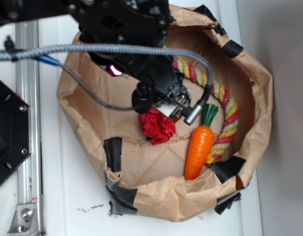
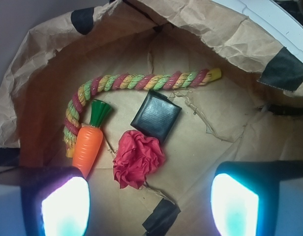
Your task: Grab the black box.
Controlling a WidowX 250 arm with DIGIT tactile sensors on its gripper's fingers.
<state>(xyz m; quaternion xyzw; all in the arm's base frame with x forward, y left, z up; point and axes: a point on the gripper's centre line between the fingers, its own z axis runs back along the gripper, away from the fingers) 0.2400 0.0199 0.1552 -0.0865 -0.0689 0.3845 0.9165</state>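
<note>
The black box (image 2: 156, 115) lies flat on the floor of the brown paper bag (image 2: 230, 39), glossy and squarish, just below the rope toy. One of its corners touches the red paper ball (image 2: 138, 158). My gripper (image 2: 149, 206) hangs open above the bag floor, its two glowing pads (image 2: 65, 206) wide apart and nothing between them. The box sits ahead of the jaws, beyond the red ball. In the exterior view the gripper (image 1: 173, 105) is over the middle of the bag and the arm hides the box.
A toy carrot (image 2: 87, 145) lies left of the red ball (image 1: 158, 126). A striped rope toy (image 2: 141, 82) curves along the bag's back wall. Black tape patches (image 2: 161, 219) mark the bag. Outside the bag (image 1: 156, 196) stand a black hexagonal plate (image 1: 9, 132) and a metal rail (image 1: 28, 147).
</note>
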